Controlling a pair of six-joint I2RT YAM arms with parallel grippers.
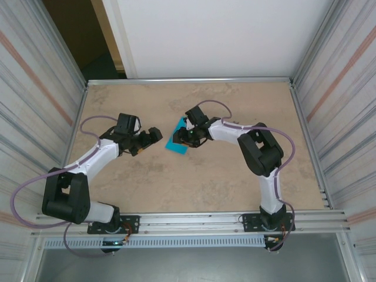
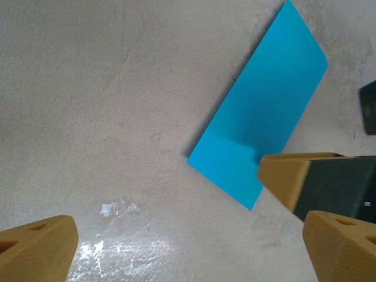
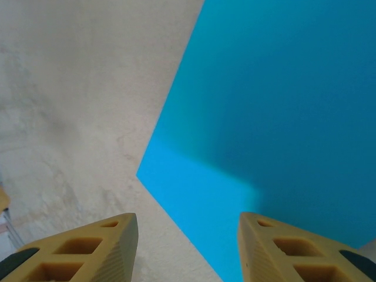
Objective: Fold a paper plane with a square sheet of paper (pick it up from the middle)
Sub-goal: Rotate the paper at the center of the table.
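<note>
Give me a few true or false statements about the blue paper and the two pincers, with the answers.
1. The paper lies on the table as a long rectangle. True.
2. The left pincer grips the paper. False: it is open over bare table beside the paper.
3. The right pincer is open, straddling an edge of the paper. True.
4. The paper is a pointed dart. False: it is a plain rectangle.

No legible text (any view)

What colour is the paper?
The paper is plain teal-blue; left wrist view shows it best.
</note>
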